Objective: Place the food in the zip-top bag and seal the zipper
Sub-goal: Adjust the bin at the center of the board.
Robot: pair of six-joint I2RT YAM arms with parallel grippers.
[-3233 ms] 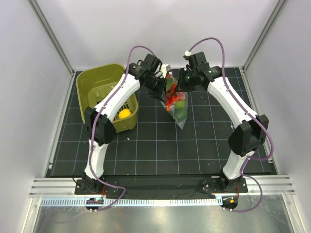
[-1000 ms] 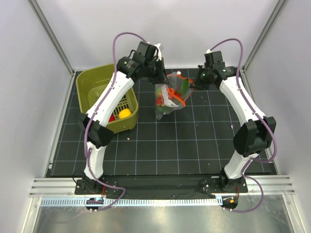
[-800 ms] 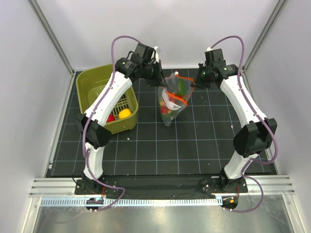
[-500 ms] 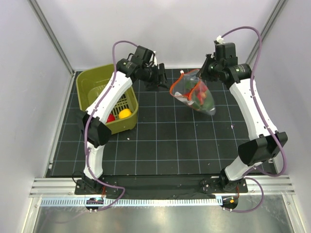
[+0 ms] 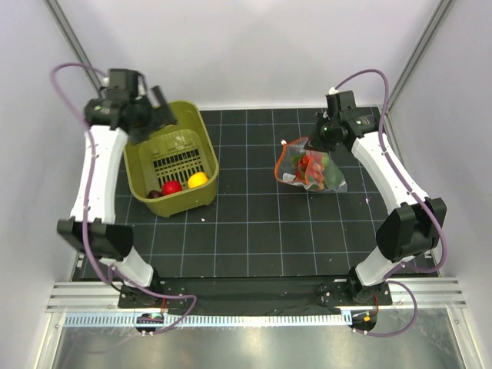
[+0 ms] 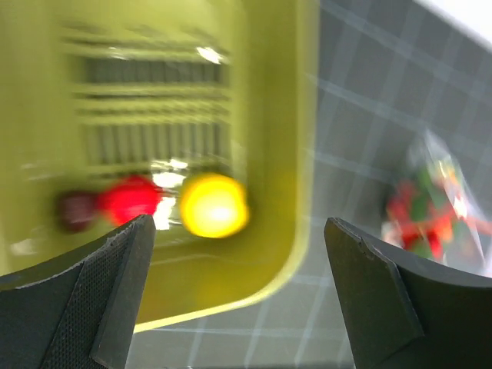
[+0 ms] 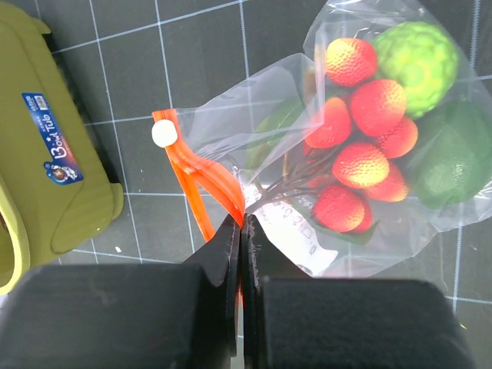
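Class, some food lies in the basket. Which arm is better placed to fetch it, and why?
Left. The left gripper hovers open over the basket, above the yellow ball and red piece. The right gripper is shut on the zipper.

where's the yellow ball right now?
Top view, left side: the yellow ball sits in the olive-green basket, near-right corner, beside a red piece, not in the zip-top bag.

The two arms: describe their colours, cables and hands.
The left arm and right arm match: white shells on the long links, black joint housings, and a purple cable running along each. The left hand has two dark grey, wedge-shaped fingers with a finely textured face. The right hand has black, blocky ones.
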